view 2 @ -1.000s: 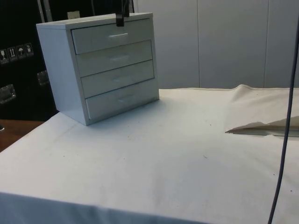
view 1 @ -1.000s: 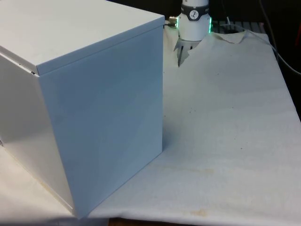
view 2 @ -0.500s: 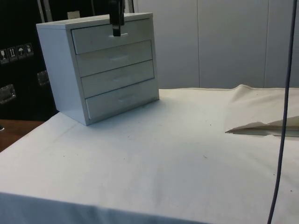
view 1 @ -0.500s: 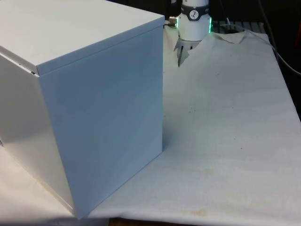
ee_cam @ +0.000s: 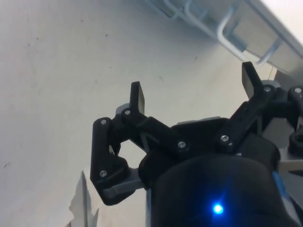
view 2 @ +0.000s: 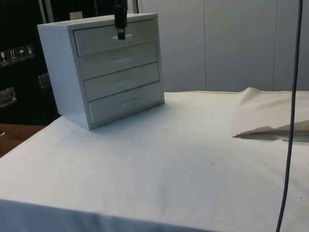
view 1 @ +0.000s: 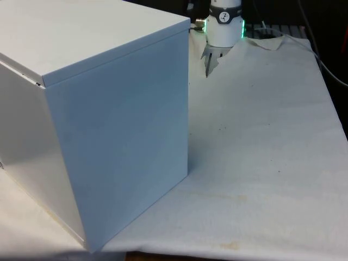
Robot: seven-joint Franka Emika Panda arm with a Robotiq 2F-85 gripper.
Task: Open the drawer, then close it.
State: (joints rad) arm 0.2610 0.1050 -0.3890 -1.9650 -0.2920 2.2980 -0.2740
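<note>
A white chest of drawers (view 2: 104, 67) stands at the table's far corner in the side view, its four drawers all shut. In the front view its plain back and side (view 1: 109, 125) face the camera. My black gripper (view 2: 120, 34) hangs in front of the top drawer (view 2: 140, 33), right at its small handle. In the wrist view the gripper (ee_cam: 193, 87) is open, nothing between its fingers (ee_cam: 137, 97), and white drawer handles (ee_cam: 226, 29) lie just beyond the tips.
White cloth (view 2: 169, 159) covers the table, with a raised fold (view 2: 270, 128) at the side view's right. A dark cable (view 2: 291, 121) hangs down there. The arm's base (view 1: 224, 24) stands behind the chest.
The gripper came down from the chest's top edge to the top drawer's handle a second ago; it is still moving slowly. The drawers stay shut.
</note>
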